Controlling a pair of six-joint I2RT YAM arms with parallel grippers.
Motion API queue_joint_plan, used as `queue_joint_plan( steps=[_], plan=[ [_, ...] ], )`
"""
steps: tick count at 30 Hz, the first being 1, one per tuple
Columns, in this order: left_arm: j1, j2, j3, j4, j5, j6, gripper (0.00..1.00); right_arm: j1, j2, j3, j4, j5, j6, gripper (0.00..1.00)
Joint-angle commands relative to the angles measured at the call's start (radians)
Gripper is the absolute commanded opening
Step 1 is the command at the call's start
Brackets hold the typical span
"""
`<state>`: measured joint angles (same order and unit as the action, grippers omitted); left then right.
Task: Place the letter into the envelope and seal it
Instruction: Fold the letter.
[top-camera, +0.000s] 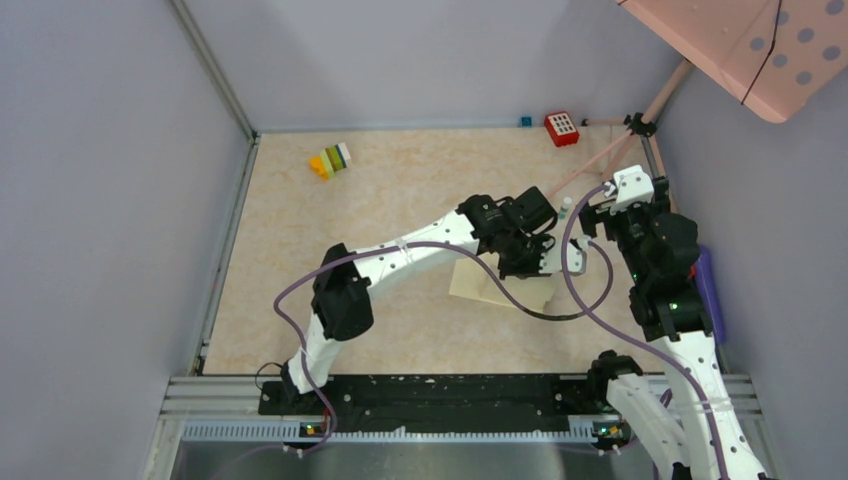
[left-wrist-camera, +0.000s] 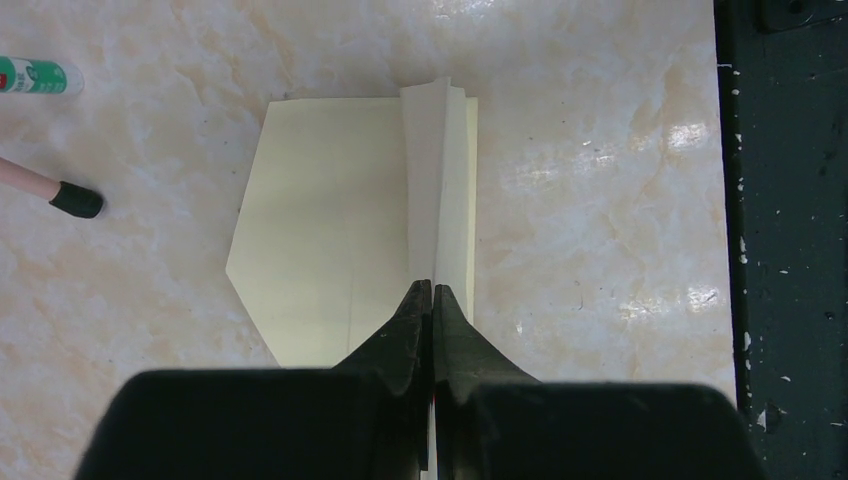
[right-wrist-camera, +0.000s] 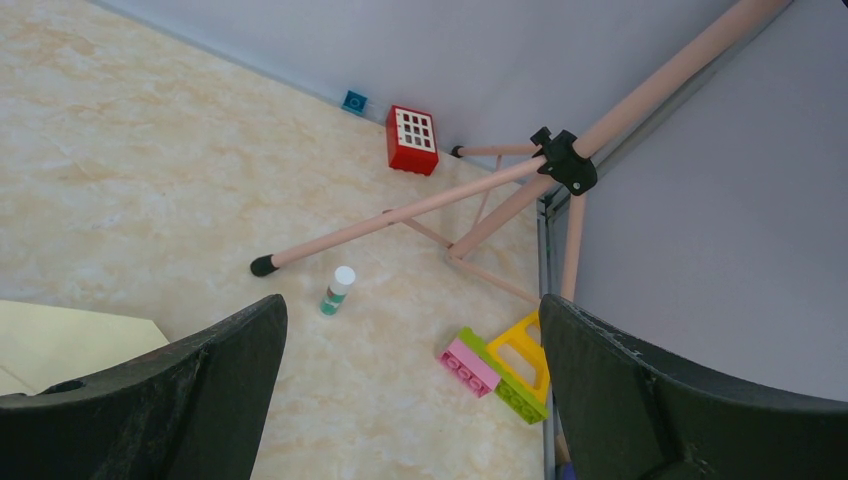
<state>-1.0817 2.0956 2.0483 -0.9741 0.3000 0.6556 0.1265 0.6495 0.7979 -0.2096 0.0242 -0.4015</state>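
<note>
The pale cream envelope (left-wrist-camera: 320, 230) lies flat on the marble table, its pointed flap open toward the left of the left wrist view. A white folded letter (left-wrist-camera: 436, 170) stands on edge along the envelope's right side. My left gripper (left-wrist-camera: 432, 292) is shut on the letter's near end, and the sheet runs between its fingers. In the top view the left gripper (top-camera: 545, 262) sits over the envelope's (top-camera: 485, 285) right end. My right gripper (right-wrist-camera: 410, 310) is open and empty, above the table to the right of the envelope (right-wrist-camera: 70, 340); it also shows in the top view (top-camera: 597, 222).
A glue stick (right-wrist-camera: 338, 290) lies by a pink tripod leg (right-wrist-camera: 400, 215). Pink, green and yellow bricks (right-wrist-camera: 500, 370) sit by the right wall. A red block (top-camera: 561, 128) and a coloured brick stack (top-camera: 331, 160) are at the back. The black base rail (left-wrist-camera: 780, 200) is close.
</note>
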Motion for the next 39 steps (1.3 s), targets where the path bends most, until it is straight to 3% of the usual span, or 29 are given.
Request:
queue_joint_plan(
  steps=[1, 11, 39],
  plan=[
    [-0.005, 0.021, -0.004, 0.027, 0.023, 0.001, 0.0, -0.01, -0.011, -0.002, 0.02, -0.007, -0.01, 0.95],
    [-0.005, 0.008, -0.014, 0.027, -0.045, 0.012, 0.0, -0.01, -0.009, -0.002, 0.02, -0.01, -0.01, 0.95],
    [-0.004, 0.024, -0.043, 0.038, -0.012, -0.006, 0.03, -0.011, -0.01, -0.002, 0.017, -0.015, -0.011, 0.94]
  ],
)
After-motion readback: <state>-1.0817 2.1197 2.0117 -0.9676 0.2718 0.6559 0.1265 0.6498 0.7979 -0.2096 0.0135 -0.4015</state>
